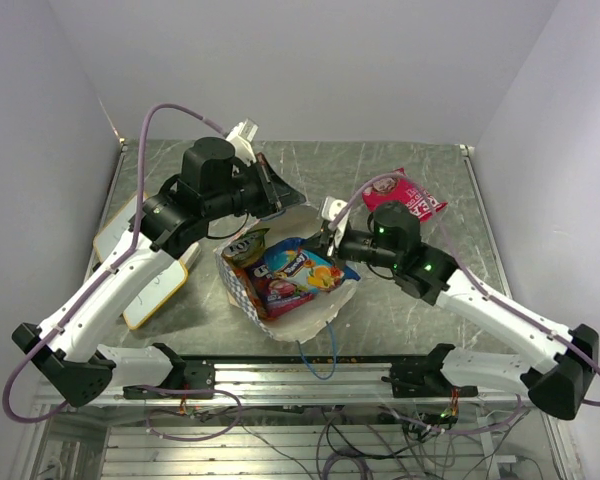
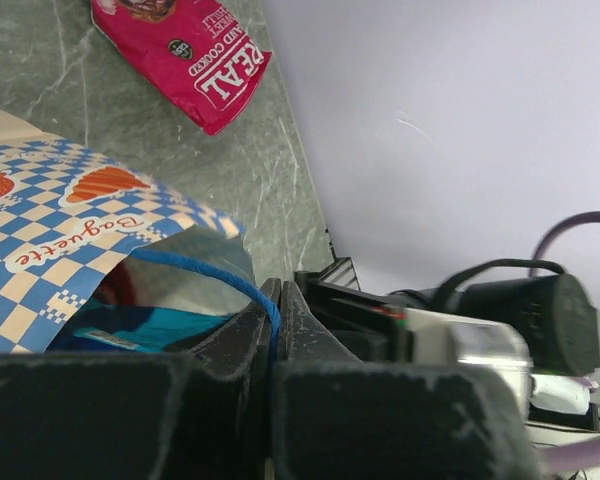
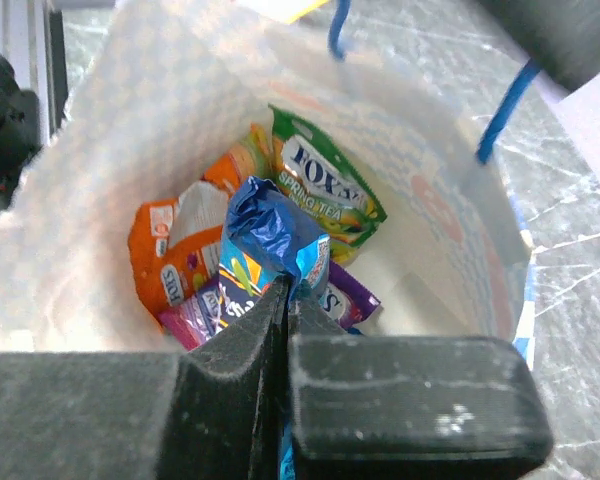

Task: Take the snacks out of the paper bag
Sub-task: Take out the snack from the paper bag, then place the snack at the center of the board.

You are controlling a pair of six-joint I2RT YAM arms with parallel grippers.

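Note:
The paper bag (image 1: 242, 283) lies open at mid-table, also in the left wrist view (image 2: 70, 215). My left gripper (image 1: 271, 192) is shut on its blue cord handle (image 2: 215, 275) at the far rim, jaws closed (image 2: 278, 292). My right gripper (image 1: 330, 240) is inside the bag mouth, shut (image 3: 290, 290) on the blue packet (image 3: 270, 235). Green (image 3: 325, 185), orange (image 3: 170, 250), purple (image 3: 348, 297) and pink (image 3: 195, 318) packets lie inside the bag. A red-pink "REAL" packet (image 1: 416, 195) lies on the table beyond the bag, also in the left wrist view (image 2: 190, 55).
A yellow-edged whiteboard (image 1: 152, 285) lies at the left under the left arm. The bag's second blue cord handle (image 1: 320, 358) hangs over the table's near edge. Grey walls close the back and sides.

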